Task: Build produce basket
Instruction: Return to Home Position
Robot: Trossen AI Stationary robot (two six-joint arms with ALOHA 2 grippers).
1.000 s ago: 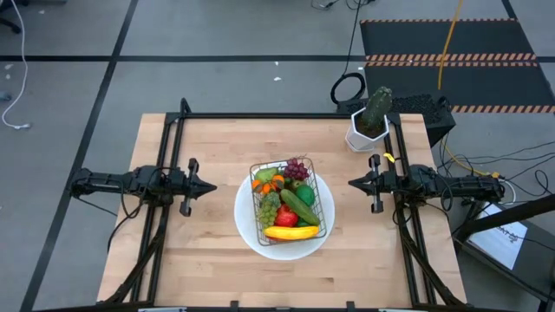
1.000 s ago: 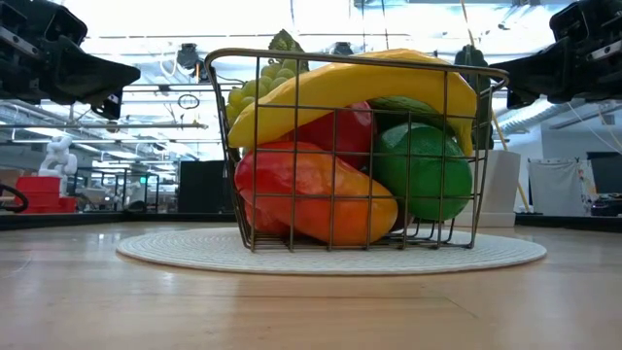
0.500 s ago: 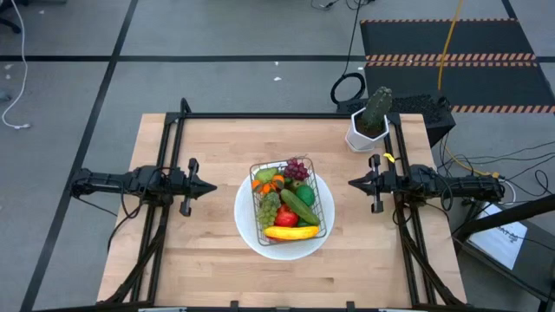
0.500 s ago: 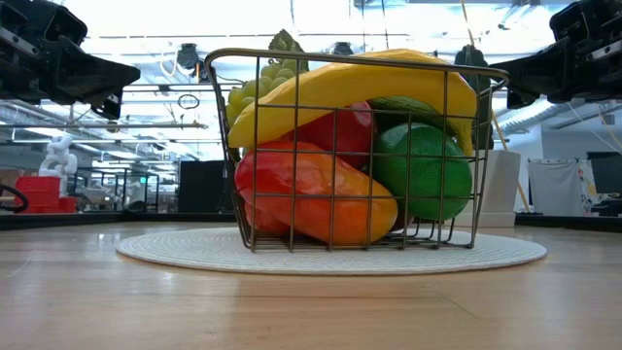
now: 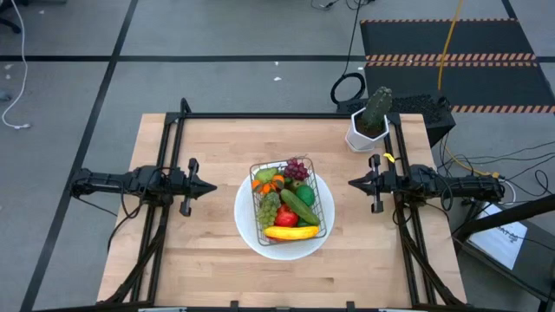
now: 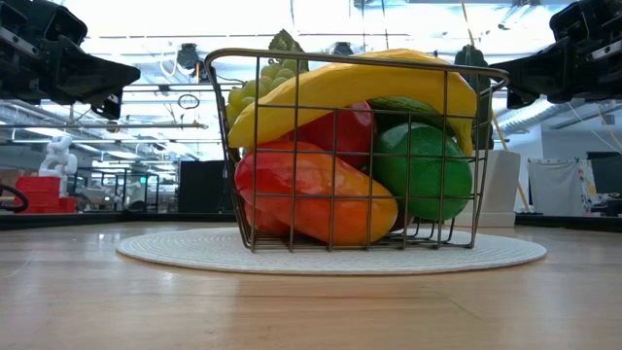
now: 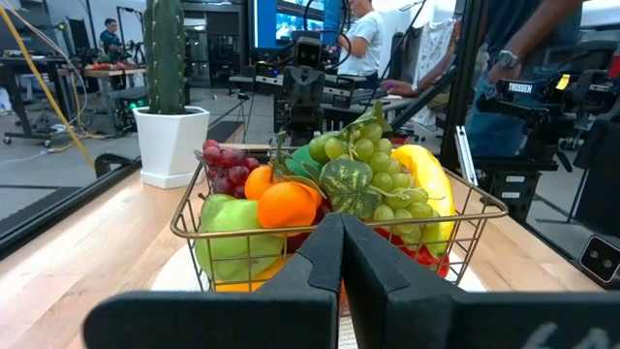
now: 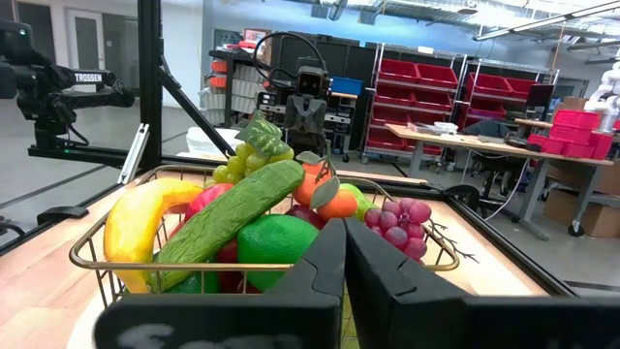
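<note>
Basket (image 5: pixel 323 204), left hand (image 5: pixel 212 186), right hand (image 5: pixel 352 183) — unmoved

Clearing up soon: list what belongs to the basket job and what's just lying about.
Job: basket filled with fruit and vegetables; left gripper and right gripper, shut, either side.
Lying about: placemat under the basket; potted cactus beside the right arm.

Wooden table (image 5: pixel 208 251) — placemat (image 5: pixel 277 250), cactus pot (image 5: pixel 364 137)
</note>
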